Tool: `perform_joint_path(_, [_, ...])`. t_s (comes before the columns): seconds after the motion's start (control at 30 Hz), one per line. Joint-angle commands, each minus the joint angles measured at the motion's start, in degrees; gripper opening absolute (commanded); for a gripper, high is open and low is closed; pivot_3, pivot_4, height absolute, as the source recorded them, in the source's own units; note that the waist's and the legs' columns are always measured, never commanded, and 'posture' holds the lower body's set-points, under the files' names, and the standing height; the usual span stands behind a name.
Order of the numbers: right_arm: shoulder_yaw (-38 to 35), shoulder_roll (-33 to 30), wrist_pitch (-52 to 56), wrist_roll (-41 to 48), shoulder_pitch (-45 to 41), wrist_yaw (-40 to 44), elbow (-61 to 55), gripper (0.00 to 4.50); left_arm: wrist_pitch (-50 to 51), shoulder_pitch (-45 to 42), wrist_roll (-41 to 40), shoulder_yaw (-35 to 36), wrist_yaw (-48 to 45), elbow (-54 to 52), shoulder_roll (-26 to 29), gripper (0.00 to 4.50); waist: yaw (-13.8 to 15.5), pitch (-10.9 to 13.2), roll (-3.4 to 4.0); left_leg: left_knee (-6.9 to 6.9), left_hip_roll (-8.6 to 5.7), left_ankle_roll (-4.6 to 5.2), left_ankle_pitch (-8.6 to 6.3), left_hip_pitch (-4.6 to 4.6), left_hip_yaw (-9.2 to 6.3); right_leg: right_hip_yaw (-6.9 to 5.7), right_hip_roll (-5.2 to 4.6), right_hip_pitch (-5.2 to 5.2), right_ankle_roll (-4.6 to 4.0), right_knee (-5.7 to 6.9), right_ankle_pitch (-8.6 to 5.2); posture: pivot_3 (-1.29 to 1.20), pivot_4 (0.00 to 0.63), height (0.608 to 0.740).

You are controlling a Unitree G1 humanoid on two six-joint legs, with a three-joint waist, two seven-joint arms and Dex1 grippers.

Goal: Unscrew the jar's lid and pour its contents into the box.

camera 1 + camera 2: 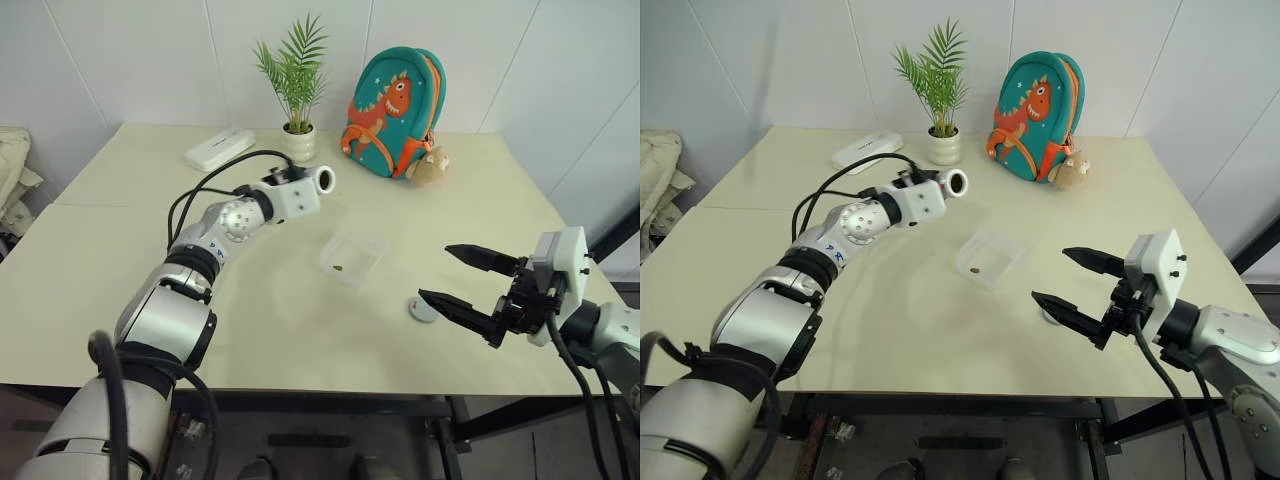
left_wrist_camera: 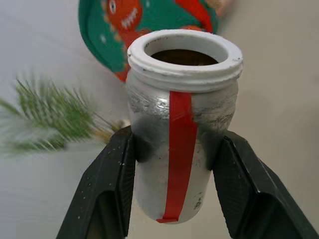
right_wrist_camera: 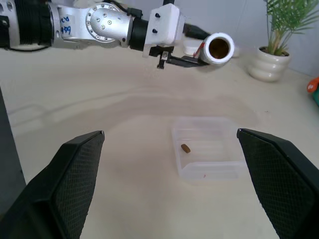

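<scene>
My left gripper (image 1: 310,186) is shut on the silvery jar (image 1: 321,181), which has a red strip down its side (image 2: 180,149). The jar is held above the table, lying about level, its open white mouth (image 3: 219,47) facing to the right. It hangs to the left of and beyond the clear box (image 1: 372,262). In the box lies one small brown bit of the contents (image 3: 185,148). The grey lid (image 1: 424,309) rests on the table to the right of the box, beside the lower finger of my right gripper (image 1: 434,272). That gripper stands open and holds nothing.
Along the back of the table stand a white plant pot (image 1: 299,143), a teal dinosaur backpack (image 1: 393,100) with a small plush toy (image 1: 430,167), and a flat white case (image 1: 219,148). The table's front edge runs just below my right gripper.
</scene>
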Motion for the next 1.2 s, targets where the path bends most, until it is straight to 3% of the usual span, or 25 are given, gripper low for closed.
perform_joint_path(0.03, [-1.7,-2.2,-0.8,1.0,-2.1,2.5,1.5,4.48,10.7,1.7,-14.3,11.7,-10.2,-4.6,-0.5,1.87,-0.1,0.0,0.00,0.06,0.00,0.01,0.00,0.00,-0.01,-0.01,0.00,0.00,0.00,0.03,0.00,0.00,0.150,0.740])
perform_joint_path(0.1, [-0.8,-2.7,-0.8,0.6,-3.6,3.1,2.8,4.48,17.7,3.3,-19.6,16.7,-13.1,-5.8,-0.2,1.87,-0.3,0.0,0.00,0.13,0.00,0.02,0.00,0.01,-0.05,-0.01,0.00,0.02,0.02,0.08,0.02,0.00,0.150,0.740])
perform_joint_path(0.27, [2.3,-2.9,-0.6,-0.3,-7.0,4.8,5.0,4.48,23.9,8.4,-25.2,21.8,-16.9,-8.6,0.0,1.87,-0.7,0.0,0.04,0.19,0.01,0.04,0.02,0.04,-0.08,-0.02,0.00,0.06,0.04,0.16,0.04,0.00,0.150,0.740])
perform_joint_path(0.57, [4.2,-3.3,0.1,-1.0,-9.8,6.5,6.9,4.48,21.6,13.6,-22.9,19.4,-17.6,-11.3,0.1,1.87,-0.6,0.0,0.04,0.37,0.01,0.09,-0.01,0.00,-0.10,-0.02,0.00,0.10,0.05,0.14,0.07,0.00,0.150,0.740])
perform_joint_path(0.63, [4.2,-3.5,0.3,-1.0,-9.9,6.7,6.9,4.50,21.0,14.4,-21.9,18.1,-18.1,-12.6,0.4,2.59,-0.7,0.0,0.05,0.40,0.01,0.09,-0.01,0.00,-0.10,-0.02,0.00,0.11,0.05,0.15,0.08,0.00,0.150,0.740])
perform_joint_path(0.87, [3.4,-4.7,0.5,-1.0,-10.1,8.2,7.3,4.50,22.9,17.9,-21.5,15.9,-21.4,-21.0,1.8,4.44,-1.1,0.0,0.05,0.47,0.02,0.11,-0.02,-0.02,-0.10,-0.01,0.00,0.13,0.05,0.14,0.12,0.00,0.150,0.740])
perform_joint_path(1.2, [2.6,-6.4,-0.7,-2.1,-10.2,12.1,10.0,4.50,35.5,28.1,-24.4,15.2,-30.9,-42.0,9.9,4.44,-1.9,0.0,0.06,0.47,0.06,0.12,-0.03,0.00,-0.09,0.01,0.00,0.13,0.04,0.15,0.12,0.00,0.150,0.740])
